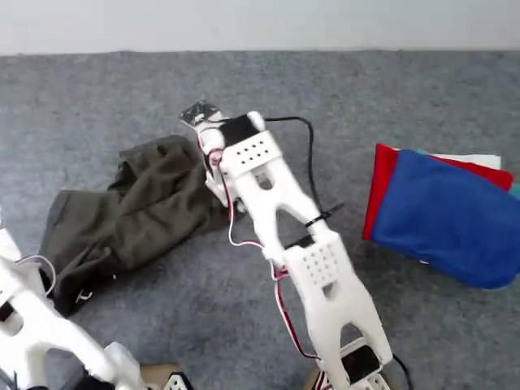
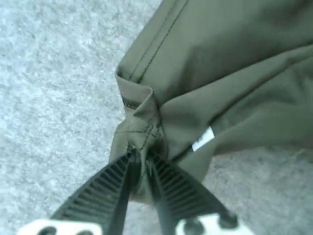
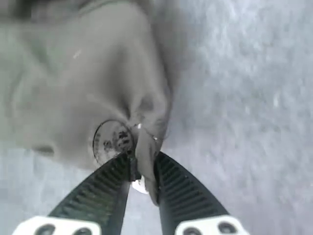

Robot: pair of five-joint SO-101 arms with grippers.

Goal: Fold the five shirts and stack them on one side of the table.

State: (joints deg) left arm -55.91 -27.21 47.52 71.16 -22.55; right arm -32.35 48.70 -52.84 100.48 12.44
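At 9 o'clock on the grey tabletop (image 1: 366, 89) lies the olive shirt (image 1: 130, 215), crumpled and bunched, with no clean fold in it. The left arm (image 1: 41, 325) comes in from 7 o'clock. Its wrist view shows the left pincer (image 2: 141, 166) closed narrow on a gathered corner of the hem, close to a small white tag (image 2: 202, 139). The right arm (image 1: 284, 236) reaches from 6 o'clock toward 11 and meets the shirt's 3 o'clock edge. There the right pincer (image 3: 143, 166) is pinched on a pleat of cloth beside a round printed mark (image 3: 111, 141), probably the neck label.

Well apart, at 3 o'clock, sits the pile (image 1: 422, 203): a blue shirt (image 1: 455, 227) on top of a red shirt (image 1: 382, 183), with a white edge (image 1: 471, 160) and a teal edge (image 1: 515, 189) peeking out behind. That suggests four shirts are folded and stacked, though only two are plain to see. If so, the olive shirt is the last. It has yet to be spread, folded and carried over to the pile.
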